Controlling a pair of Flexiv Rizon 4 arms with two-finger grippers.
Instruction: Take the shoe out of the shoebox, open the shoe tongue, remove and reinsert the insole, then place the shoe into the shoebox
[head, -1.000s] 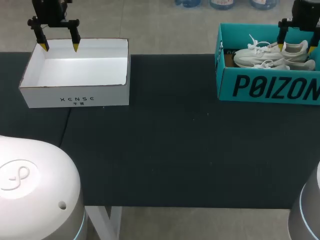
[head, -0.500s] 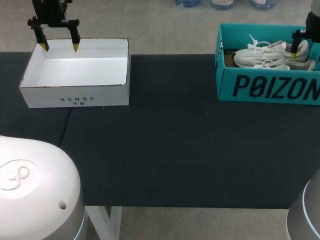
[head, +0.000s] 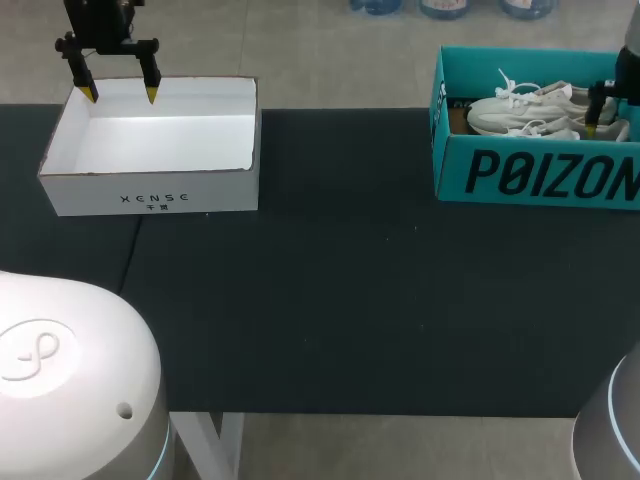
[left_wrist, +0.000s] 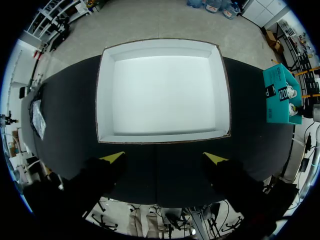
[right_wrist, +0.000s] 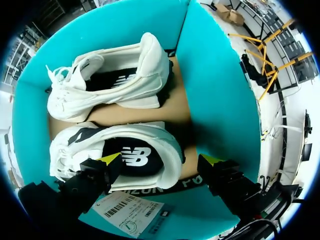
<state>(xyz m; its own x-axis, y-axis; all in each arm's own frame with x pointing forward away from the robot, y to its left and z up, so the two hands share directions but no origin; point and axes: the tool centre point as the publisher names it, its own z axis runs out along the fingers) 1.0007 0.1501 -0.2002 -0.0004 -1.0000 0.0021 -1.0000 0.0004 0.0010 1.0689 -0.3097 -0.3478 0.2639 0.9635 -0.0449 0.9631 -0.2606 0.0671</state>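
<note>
Two white shoes lie side by side in the teal shoebox (head: 540, 175) at the table's far right. In the right wrist view my right gripper (right_wrist: 160, 160) is open just above the nearer shoe (right_wrist: 115, 147), its yellow tips on either side of the heel end and not gripping it. The other shoe (right_wrist: 110, 80) lies ahead of it. In the head view my right gripper (head: 618, 120) shows only partly at the edge, low inside the box. My left gripper (head: 118, 95) hangs open and empty over the far edge of the white box (head: 150, 190).
The white box (left_wrist: 162, 136) at the far left is open-topped with nothing in it. The teal shoebox's walls (right_wrist: 215, 85) stand close around my right gripper. A printed label (right_wrist: 132, 212) sticks to the wall below the fingers. Dark table cloth (head: 340, 300) lies between the boxes.
My right gripper has moved right and down into the teal shoebox, towards the shoes' heel ends. The left arm has stayed still.
</note>
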